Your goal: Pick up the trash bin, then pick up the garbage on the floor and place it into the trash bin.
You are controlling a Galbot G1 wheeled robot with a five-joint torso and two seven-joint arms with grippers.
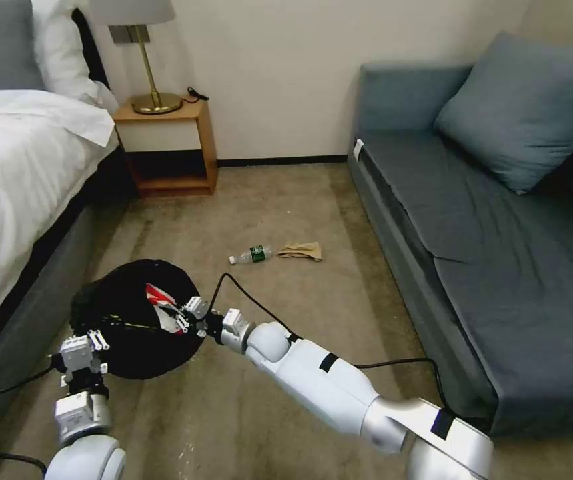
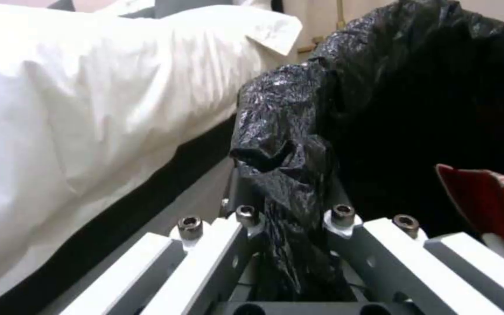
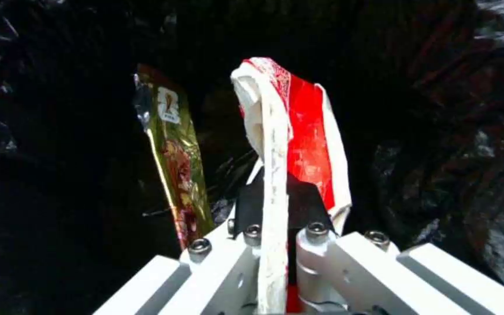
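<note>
My right gripper (image 1: pixel 181 319), clamped on the red wrapper (image 3: pixel 299 131), hangs over the bin (image 1: pixel 133 347); left gripper (image 2: pixel 290 227) pinches its rim.

The trash bin (image 1: pixel 133 320) sits beside the bed (image 1: pixel 13 173), bottle (image 1: pixel 251 255) and paper scrap (image 1: pixel 301 251) beyond it.

We're in a bedroom, by the look of a hotel room. On our left stands a bed (image 1: pixel 19 153) with white sheets and a pillow (image 1: pixel 66 53), and beside it a wooden nightstand (image 1: pixel 166 143) carrying a brass lamp (image 1: pixel 146 47). On our right, a grey-blue sofa (image 1: pixel 486 233) with a cushion (image 1: pixel 526 107) lines the wall, and tan carpet (image 1: pixel 279 200) runs between them.
</note>
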